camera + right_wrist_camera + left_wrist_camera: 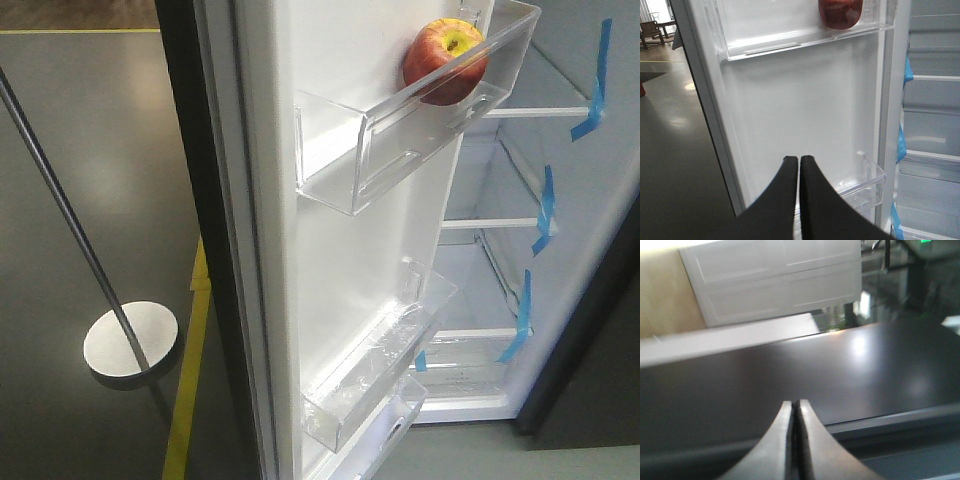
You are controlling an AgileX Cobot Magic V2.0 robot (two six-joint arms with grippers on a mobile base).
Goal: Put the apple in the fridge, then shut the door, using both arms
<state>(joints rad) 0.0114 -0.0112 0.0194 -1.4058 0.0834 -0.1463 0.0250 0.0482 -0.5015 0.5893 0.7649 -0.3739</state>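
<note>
One apple (445, 60) is seen resting in the upper clear bin (400, 150) on the white inside of the door (340, 270), which is swung wide open. A lower bin (380, 360) is fixed further down the same panel. Beyond it, the white shelves (520, 112) of the fridge (500, 170) are edged with strips of blue tape (597, 80). A dark grey, glossy floor (90, 150) is crossed by a yellow line (188, 400), and a thin pole (60, 200) is planted on a round metal base (130, 340) beside it. The left gripper (796, 415) is clenched on nothing, held before a dark, blurred, shiny surface (815, 375), with white panels (780, 275) behind. The right gripper (799, 167) is likewise clenched and empty, pointed at the inside of the door below the apple.
</note>
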